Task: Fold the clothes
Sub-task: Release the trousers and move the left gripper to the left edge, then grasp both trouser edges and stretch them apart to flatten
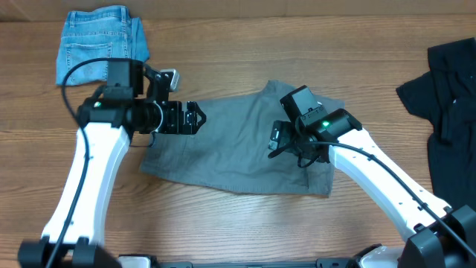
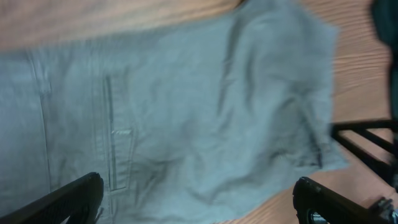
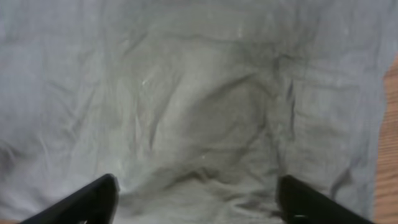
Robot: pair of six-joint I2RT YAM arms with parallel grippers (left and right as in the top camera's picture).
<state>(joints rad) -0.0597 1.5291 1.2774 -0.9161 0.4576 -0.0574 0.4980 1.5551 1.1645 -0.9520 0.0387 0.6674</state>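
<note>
Grey shorts point(image 1: 238, 145) lie spread on the wooden table in the middle of the overhead view. My left gripper point(image 1: 195, 117) is open above their left end; its wrist view shows the shorts point(image 2: 186, 106) with a pocket seam between wide-apart fingers point(image 2: 199, 199). My right gripper point(image 1: 277, 141) is open over the right half of the shorts; its wrist view shows wrinkled grey cloth point(image 3: 199, 93) between its open fingers point(image 3: 196, 196). Neither gripper holds anything.
Folded blue denim shorts point(image 1: 100, 41) lie at the back left corner. A black garment point(image 1: 446, 89) lies crumpled at the right edge. The wooden table point(image 1: 223, 223) shows bare along the front.
</note>
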